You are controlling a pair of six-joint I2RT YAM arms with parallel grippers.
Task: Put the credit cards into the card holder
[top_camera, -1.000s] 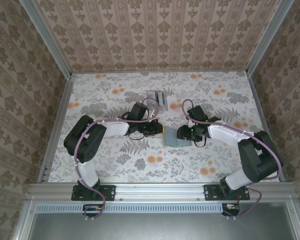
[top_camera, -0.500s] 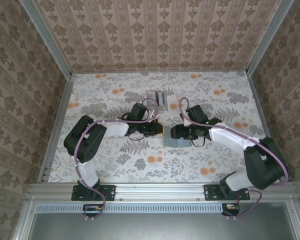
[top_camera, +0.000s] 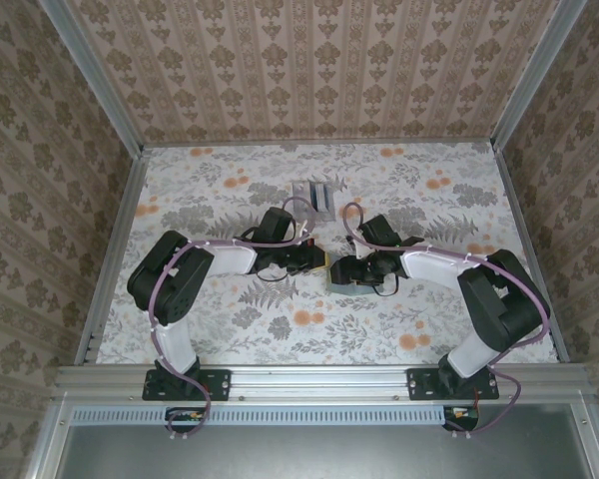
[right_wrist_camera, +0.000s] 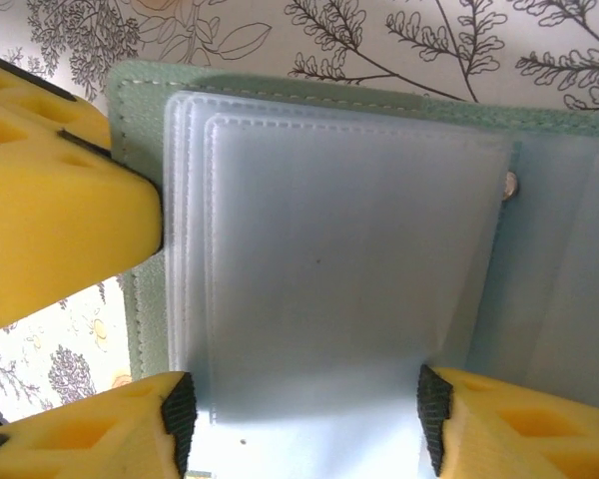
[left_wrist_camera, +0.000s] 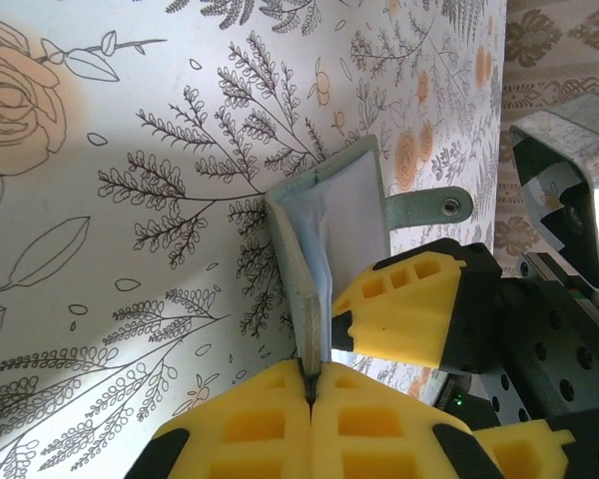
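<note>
The grey-green card holder point(top_camera: 353, 285) lies open at the table's middle, between both arms. My left gripper point(left_wrist_camera: 309, 384) is shut on the edge of its raised cover point(left_wrist_camera: 329, 215), holding that half upright. In the right wrist view the holder's clear sleeves point(right_wrist_camera: 349, 220) face me over the green cover point(right_wrist_camera: 140, 110). My right gripper point(right_wrist_camera: 299, 419) holds nothing, its fingers part open over the sleeves. From above, the right gripper point(top_camera: 337, 269) sits over the holder, close to the left gripper point(top_camera: 319, 257).
A clear, silvery slotted stand point(top_camera: 314, 197) sits just behind the grippers. The holder's snap strap point(left_wrist_camera: 429, 207) sticks out on the cloth. Metal rails and patterned walls close in the floral table point(top_camera: 230, 319). The two grippers' yellow fingers point(right_wrist_camera: 50, 190) nearly touch.
My right gripper has moved left across the card holder, toward the left gripper. The left gripper has kept its hold and place.
</note>
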